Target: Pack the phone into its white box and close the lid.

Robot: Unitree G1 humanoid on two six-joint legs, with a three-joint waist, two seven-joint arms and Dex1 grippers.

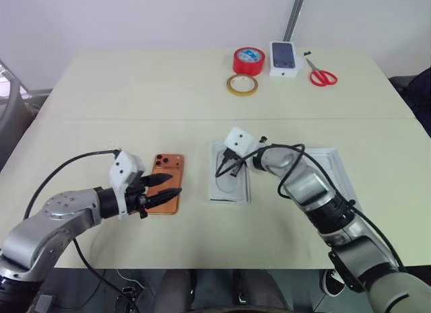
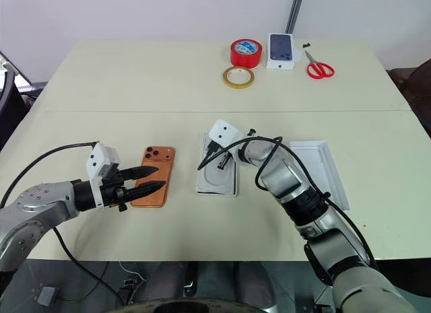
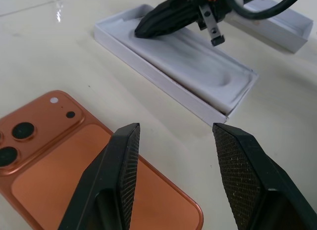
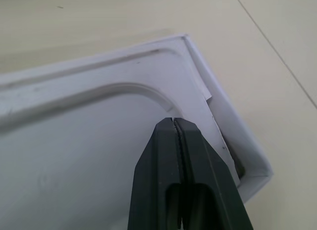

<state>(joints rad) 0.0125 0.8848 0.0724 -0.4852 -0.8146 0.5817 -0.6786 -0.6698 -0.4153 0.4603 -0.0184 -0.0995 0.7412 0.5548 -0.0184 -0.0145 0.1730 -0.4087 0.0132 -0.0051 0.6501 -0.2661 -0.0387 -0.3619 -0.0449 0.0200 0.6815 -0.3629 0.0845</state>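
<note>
Right wrist view: the right gripper [image 4: 177,122], clenched empty, presses into the white insert [image 1: 232,182] mid-table, so clear that first, while the spread left gripper [image 1: 166,186] straddles the phone [image 1: 165,184] toward the near-left edge.

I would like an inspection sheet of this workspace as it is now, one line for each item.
Surface: beige table, a seam across it.
Job's things: phone lying back-up; white box in the middle with a white insert inside; lid open side up, beside the right arm.
Clutter: red tape roll, yellow tape ring, small white box and red scissors at the far edge.
Grippers: left pincer open over the phone's end; right pincer shut, its tip in the white box.
Cables: black cables loop off both arms.
Surroundings: white wall, grey pole.
</note>
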